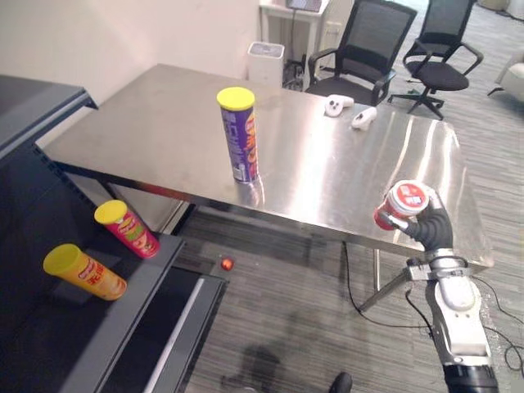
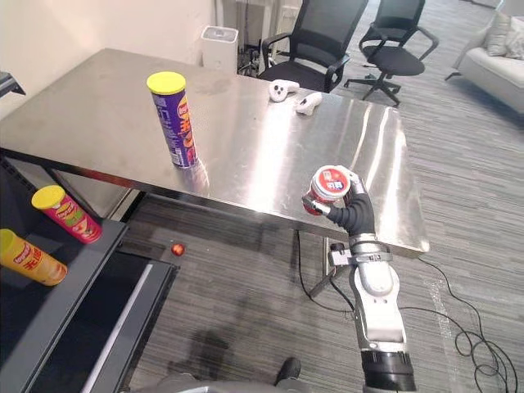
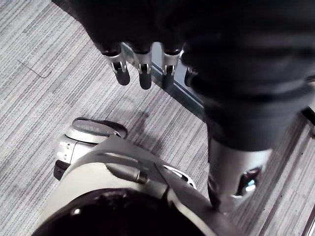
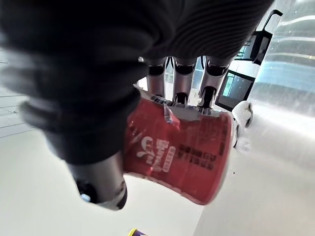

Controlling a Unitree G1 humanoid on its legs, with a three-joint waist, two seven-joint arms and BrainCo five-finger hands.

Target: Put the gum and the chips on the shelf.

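A red gum tub (image 1: 403,203) with a white lid sits in my right hand (image 1: 431,225), whose fingers curl round it just above the steel table's (image 1: 147,131) near right edge. The right wrist view shows the same tub (image 4: 182,147) tilted in the grip. A purple chips can (image 1: 239,135) with a yellow lid stands upright mid-table. The dark shelf (image 1: 123,311) is at the lower left. My left hand (image 3: 142,69) hangs over the carpet with straight fingers, holding nothing.
On the shelf stand a red chips can (image 1: 127,228) and a yellow one (image 1: 84,272). Two white controllers (image 1: 337,104) rest at the table's far side. Office chairs (image 1: 360,49) and a white bin (image 1: 266,61) stand beyond. A small red object (image 1: 227,264) lies on the floor.
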